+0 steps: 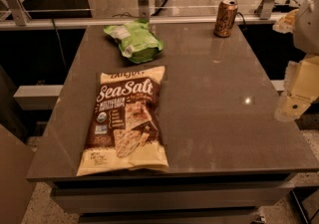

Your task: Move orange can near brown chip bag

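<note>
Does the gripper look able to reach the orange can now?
Probably yes: the gripper hangs beside the right edge of the table, the orange can stands at its far right corner, and nothing stands between them.

You've got a grey-brown table [224, 118] carrying: brown chip bag [127, 118] flat front-left, green bag [134, 41] just behind it, orange can [226, 17] upright back-right. Gripper [296, 93] is beside the table's right edge.

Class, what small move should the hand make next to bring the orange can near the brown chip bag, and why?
Probably swing the hand from right of the table toward the orange can, standing upright and untouched at the far edge.
</note>
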### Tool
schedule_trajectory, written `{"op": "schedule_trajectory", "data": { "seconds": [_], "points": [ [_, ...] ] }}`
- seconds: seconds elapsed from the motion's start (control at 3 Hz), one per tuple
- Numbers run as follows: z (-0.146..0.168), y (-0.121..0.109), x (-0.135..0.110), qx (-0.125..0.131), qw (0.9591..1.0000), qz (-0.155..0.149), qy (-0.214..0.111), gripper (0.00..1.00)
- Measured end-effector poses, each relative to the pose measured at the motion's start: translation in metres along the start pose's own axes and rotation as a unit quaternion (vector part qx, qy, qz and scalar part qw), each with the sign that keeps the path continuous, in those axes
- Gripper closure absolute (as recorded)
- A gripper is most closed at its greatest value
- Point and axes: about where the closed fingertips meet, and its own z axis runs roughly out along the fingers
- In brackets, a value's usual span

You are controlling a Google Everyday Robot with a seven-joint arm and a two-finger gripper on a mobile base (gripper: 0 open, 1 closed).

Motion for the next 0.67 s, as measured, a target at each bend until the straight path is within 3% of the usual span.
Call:
{"op": "schedule_trajectory", "data": {
  "seconds": [0.33, 0.67],
  "points": [
    [-0.001, -0.0012, -0.0005, 0.004, 1.0, -0.001, -0.003, 0.0],
    [0.0011, -0.0093, -0.0025, 0.035, 0.9992, 0.013, -0.012, 0.0]
  ]
}}
